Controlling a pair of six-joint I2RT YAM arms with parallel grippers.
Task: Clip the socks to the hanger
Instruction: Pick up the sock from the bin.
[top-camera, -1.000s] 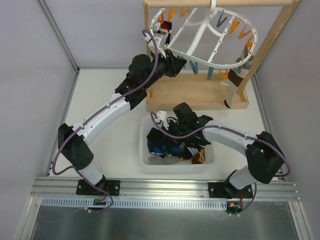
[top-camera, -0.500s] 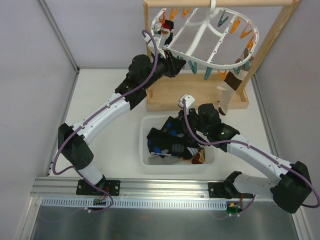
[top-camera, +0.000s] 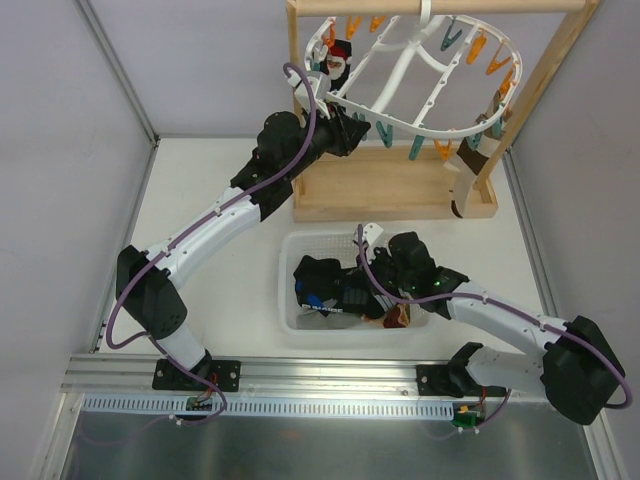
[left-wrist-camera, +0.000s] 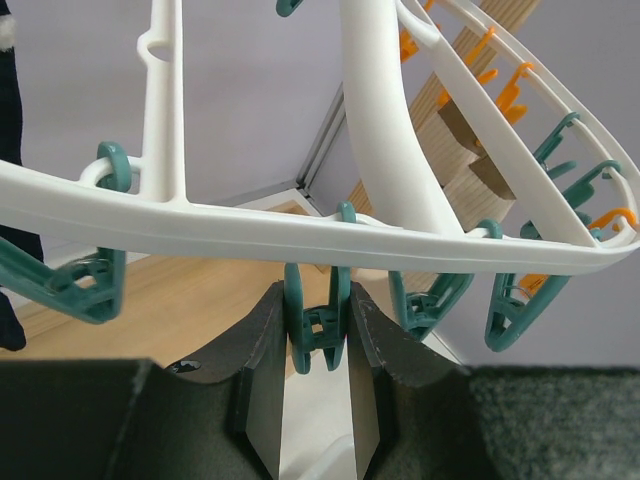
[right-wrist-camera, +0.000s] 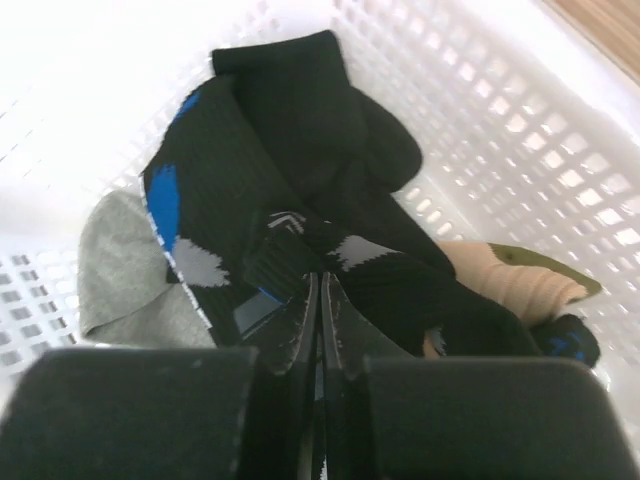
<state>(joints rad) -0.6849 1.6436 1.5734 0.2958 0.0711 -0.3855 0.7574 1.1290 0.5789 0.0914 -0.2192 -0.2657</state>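
Observation:
The white oval hanger (top-camera: 420, 125) hangs from the wooden stand. My left gripper (top-camera: 352, 127) reaches up to the hanger's near rim (left-wrist-camera: 250, 225). There my left gripper (left-wrist-camera: 318, 305) is shut on a teal clothespin (left-wrist-camera: 318, 320) that dangles from the rim. A dark red patterned sock (top-camera: 338, 55) and a brown-and-cream sock (top-camera: 465, 170) hang clipped. In the basket lies a black sock (right-wrist-camera: 200, 220) with blue and white marks; from above it shows at the black sock (top-camera: 320, 285). My right gripper (right-wrist-camera: 320, 280) is shut, its tips against that sock, with nothing seen between them.
The white mesh basket (top-camera: 290, 250) stands in front of the wooden stand's base (top-camera: 390, 195); its wall (right-wrist-camera: 480, 110) rises behind the socks. It also holds a grey sock (right-wrist-camera: 125, 270) and a tan sock (right-wrist-camera: 510, 280). Grey walls close in both sides.
My right arm lifted out toward the back right, then came back down into the basket. The hanger swung slightly and the brown sock swayed. My left gripper stayed on the clothespin.

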